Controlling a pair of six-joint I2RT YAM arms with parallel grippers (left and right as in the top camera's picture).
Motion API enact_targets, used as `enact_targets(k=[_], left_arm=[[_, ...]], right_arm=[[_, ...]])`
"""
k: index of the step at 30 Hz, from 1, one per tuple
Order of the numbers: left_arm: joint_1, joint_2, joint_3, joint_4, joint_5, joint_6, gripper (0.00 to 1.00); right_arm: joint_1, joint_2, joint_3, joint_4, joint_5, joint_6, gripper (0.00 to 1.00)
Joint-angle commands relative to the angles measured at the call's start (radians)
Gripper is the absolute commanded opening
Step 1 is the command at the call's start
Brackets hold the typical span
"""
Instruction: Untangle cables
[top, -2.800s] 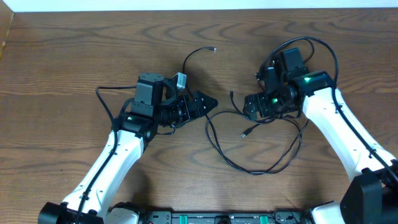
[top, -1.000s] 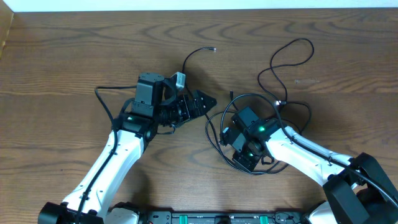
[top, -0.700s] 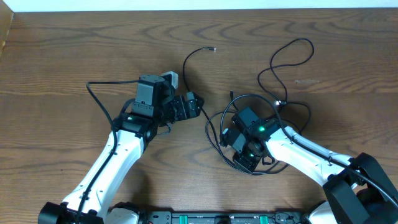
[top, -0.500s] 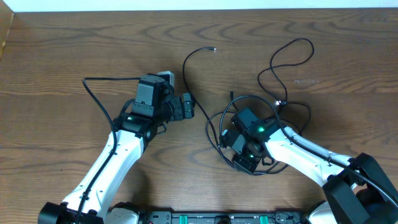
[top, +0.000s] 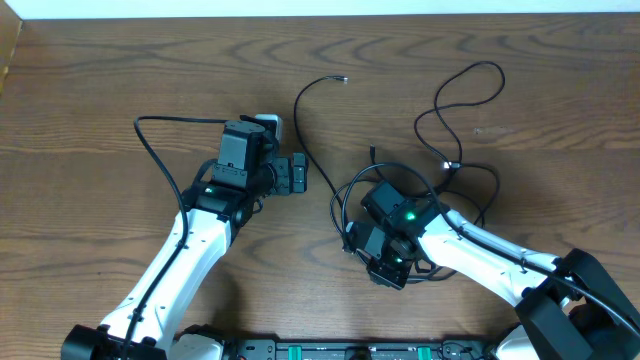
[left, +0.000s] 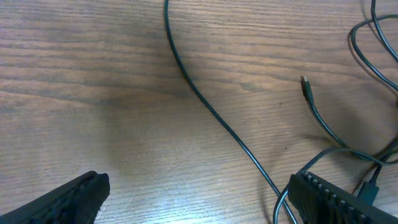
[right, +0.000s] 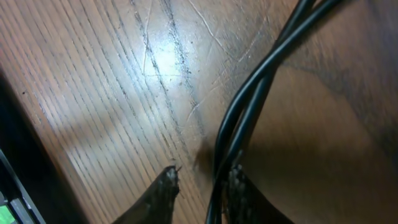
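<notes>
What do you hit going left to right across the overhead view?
left arm's white link → left gripper → right gripper → cable loop at the upper right → right arm's dark base joint

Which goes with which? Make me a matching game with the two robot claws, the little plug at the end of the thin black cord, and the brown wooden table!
Things:
1. left gripper
2. right gripper
3. small silver-tipped plug of a thin black cable
4. brown wooden table

States:
A. fingertips close together, black cable strands between them
B. lies under everything
C. fingers spread wide open
D. rests by itself on bare wood

Pairs: 1-C, 2-A, 3-D, 4-B
</notes>
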Motion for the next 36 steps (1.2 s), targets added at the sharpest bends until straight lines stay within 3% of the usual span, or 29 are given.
enact_targets(k=[1, 5, 12, 15, 21, 30, 36], left_arm=[[-0.002, 0.002, -0.005, -0.003, -0.014, 0.024, 0.96], [-0.002, 0.002, -0.005, -0.003, -0.014, 0.024, 0.96], [-0.002, 0.002, -0.005, -0.003, -0.014, 0.024, 0.96], [-0.002, 0.002, -0.005, -0.003, -0.014, 0.024, 0.96], [-0.002, 0.002, -0.005, -0.003, -0.014, 0.024, 0.96], [-0.002, 0.002, -0.005, -0.003, -0.014, 0.024, 0.96], [-0.002, 0.002, -0.005, -0.003, -0.014, 0.024, 0.97]], right_arm=[[0.007, -0.017, -0.019, 0.0, -0.018, -0.014, 0.2], [0.006, -0.017, -0.029, 0.005, -0.018, -0.029, 0.12], [0.006, -0.017, -0.047, 0.029, -0.018, -0.029, 0.12], [0.006, -0.017, -0.051, 0.051, 0.001, -0.028, 0.01], [0.002, -0.02, -0.021, 0.04, 0.048, -0.026, 0.01], [0.002, -0.119, 0.253, -0.114, 0.554, 0.088, 0.01], [0.0, -0.203, 0.507, 0.032, 0.791, 0.097, 0.01]])
